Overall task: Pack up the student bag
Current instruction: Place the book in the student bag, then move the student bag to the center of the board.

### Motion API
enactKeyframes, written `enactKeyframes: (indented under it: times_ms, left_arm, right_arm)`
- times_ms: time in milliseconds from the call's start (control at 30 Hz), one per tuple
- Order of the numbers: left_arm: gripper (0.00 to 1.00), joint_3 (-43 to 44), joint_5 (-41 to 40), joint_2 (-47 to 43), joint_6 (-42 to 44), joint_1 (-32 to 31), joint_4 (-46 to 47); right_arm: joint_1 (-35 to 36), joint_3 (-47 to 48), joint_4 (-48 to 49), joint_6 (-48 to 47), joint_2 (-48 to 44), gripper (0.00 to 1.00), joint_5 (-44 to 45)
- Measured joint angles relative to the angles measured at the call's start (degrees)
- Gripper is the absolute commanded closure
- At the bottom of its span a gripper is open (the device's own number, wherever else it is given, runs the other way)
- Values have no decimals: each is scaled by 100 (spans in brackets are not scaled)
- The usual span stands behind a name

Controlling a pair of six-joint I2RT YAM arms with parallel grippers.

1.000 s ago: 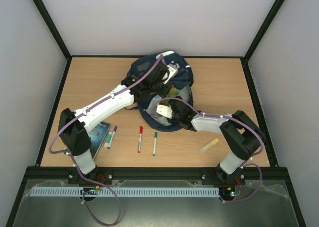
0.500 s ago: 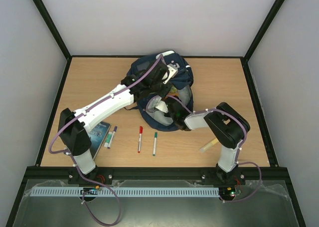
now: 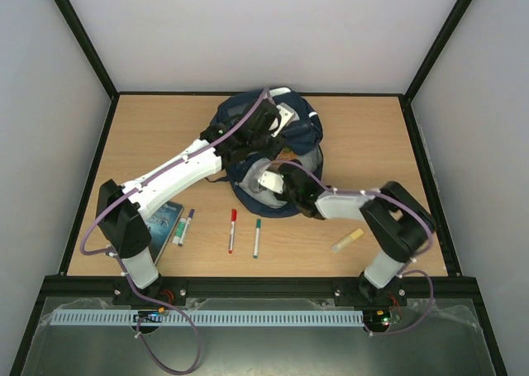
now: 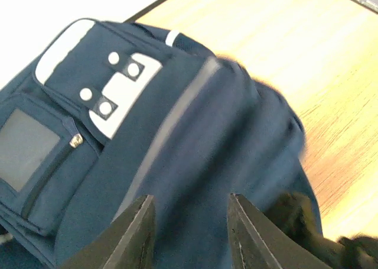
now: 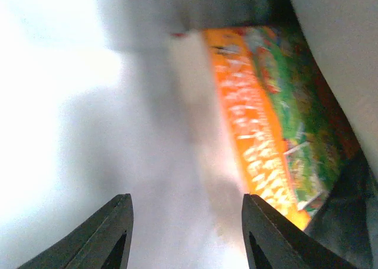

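Note:
The navy student bag lies at the back middle of the table, its mouth towards the arms. In the left wrist view its white patches and grey stripe show. My left gripper sits on top of the bag, and its jaws pinch a raised fold of navy fabric. My right gripper is at the bag's mouth, open and empty. It faces a pale lining and an orange and green book inside the bag.
On the table in front of the bag lie a blue book, a purple-capped marker, a red-capped marker, a green-capped marker and a yellow stick at the right. Black frame rails edge the table.
My right arm pushed towards the bag's mouth, elbow raised, then drew back a little to the right. The left arm and the bag have stayed put.

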Motion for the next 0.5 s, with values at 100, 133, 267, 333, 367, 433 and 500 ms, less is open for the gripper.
enactKeyframes:
  times_ms: [100, 133, 267, 333, 367, 433, 500]
  left_arm:
    - [58, 109, 55, 0, -94, 48, 76]
    - [56, 133, 79, 0, -101, 74, 98]
    - [25, 177, 179, 74, -168, 168, 160]
    - [10, 170, 188, 170, -295, 186, 160]
    - [4, 129, 170, 208, -352, 199, 177]
    - [1, -50, 81, 216, -457, 247, 221]
    - [1, -271, 39, 216, -647, 328, 264]
  right_arm:
    - [201, -330, -920, 17, -809, 49, -597]
    - [273, -398, -1239, 59, -1051, 49, -769]
    - [409, -461, -2404, 369, -2063, 47, -1521]
    - [409, -479, -3141, 542, -2647, 47, -1893]
    - [413, -481, -3480, 634, -2903, 47, -2055]
    - [420, -485, -4009, 811, -3285, 45, -2312]
    - [420, -518, -4430, 1034, -3600, 42, -2570]
